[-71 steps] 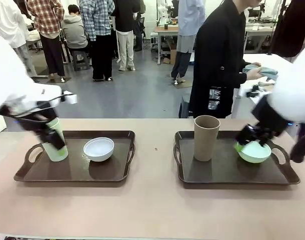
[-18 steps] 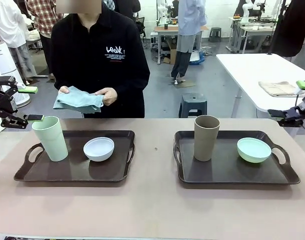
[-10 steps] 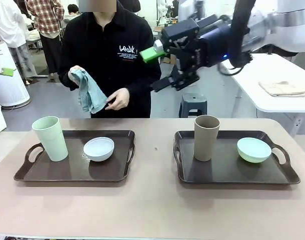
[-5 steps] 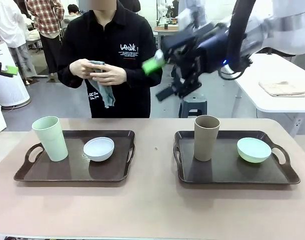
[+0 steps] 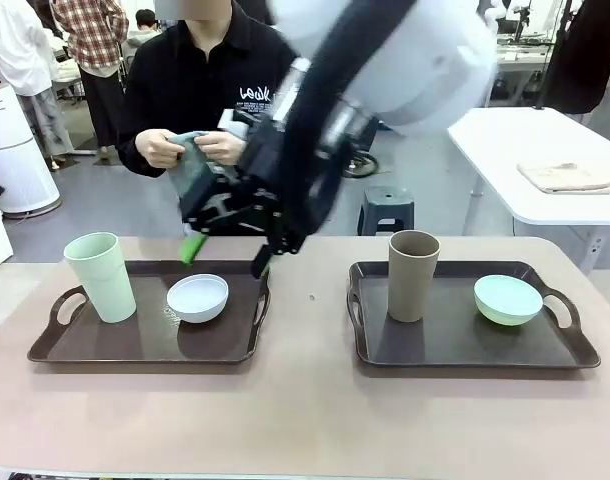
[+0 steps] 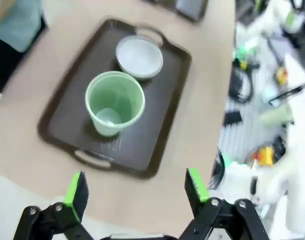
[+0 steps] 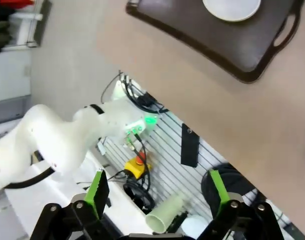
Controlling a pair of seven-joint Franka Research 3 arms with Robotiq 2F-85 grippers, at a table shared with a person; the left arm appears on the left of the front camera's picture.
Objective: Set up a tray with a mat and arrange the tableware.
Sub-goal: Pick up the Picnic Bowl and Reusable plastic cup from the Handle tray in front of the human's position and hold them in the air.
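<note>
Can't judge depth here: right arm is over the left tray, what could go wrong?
The open right gripper hangs well above the small white round plastic bowl on the dark brown left tray; it could knock it if lowered.
The person's hand, holding a teal cloth, is just behind that arm; contact is possible.
The open left gripper faces the same tray; the arms might clash.

You could read one print only: small white lettering (image 5: 253, 94) on the chest of the person's black top (image 5: 185, 95), roughly "leuk", too small to be sure.
</note>
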